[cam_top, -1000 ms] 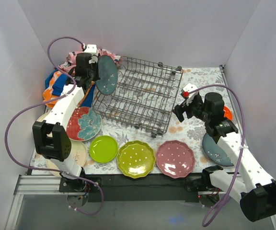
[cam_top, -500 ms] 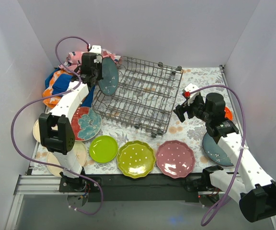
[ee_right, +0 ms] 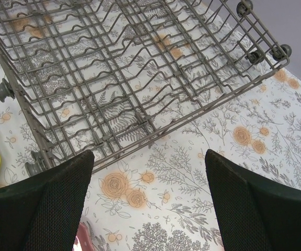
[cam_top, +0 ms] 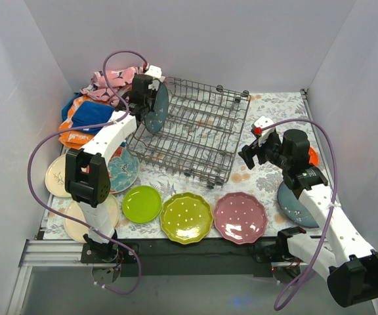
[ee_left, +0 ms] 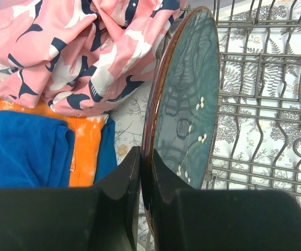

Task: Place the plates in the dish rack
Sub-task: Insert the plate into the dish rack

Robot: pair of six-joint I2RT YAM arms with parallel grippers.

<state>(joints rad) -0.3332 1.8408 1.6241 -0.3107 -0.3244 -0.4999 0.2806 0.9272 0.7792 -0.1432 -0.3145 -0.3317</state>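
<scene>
My left gripper (cam_top: 151, 94) (ee_left: 146, 172) is shut on the rim of a blue-grey plate (cam_top: 157, 108) (ee_left: 187, 104). It holds the plate upright on edge over the back left corner of the dish rack (cam_top: 192, 128) (ee_left: 265, 104). The right gripper (cam_top: 249, 154) (ee_right: 149, 159) hangs open and empty above the tablecloth, just off the rack's (ee_right: 129, 68) near right edge. On the table lie a lime green plate (cam_top: 142, 203), a lime dotted plate (cam_top: 186, 217), a pink dotted plate (cam_top: 240, 217) and a red plate with a teal flower (cam_top: 123, 172), which is partly under the left arm.
Two cream plates (cam_top: 56, 176) (cam_top: 87, 220) lie at the left. A blue-grey plate (cam_top: 294, 205) and an orange one (cam_top: 312, 155) sit under the right arm. Folded cloths, pink (ee_left: 77, 47) and blue (ee_left: 25, 151), are piled in the back left corner (cam_top: 87, 115). White walls enclose the table.
The left arm has carried the blue-grey plate rightward from over the cloths to the rack's back left corner and turned it more edge-on. The right arm has stayed still.
</scene>
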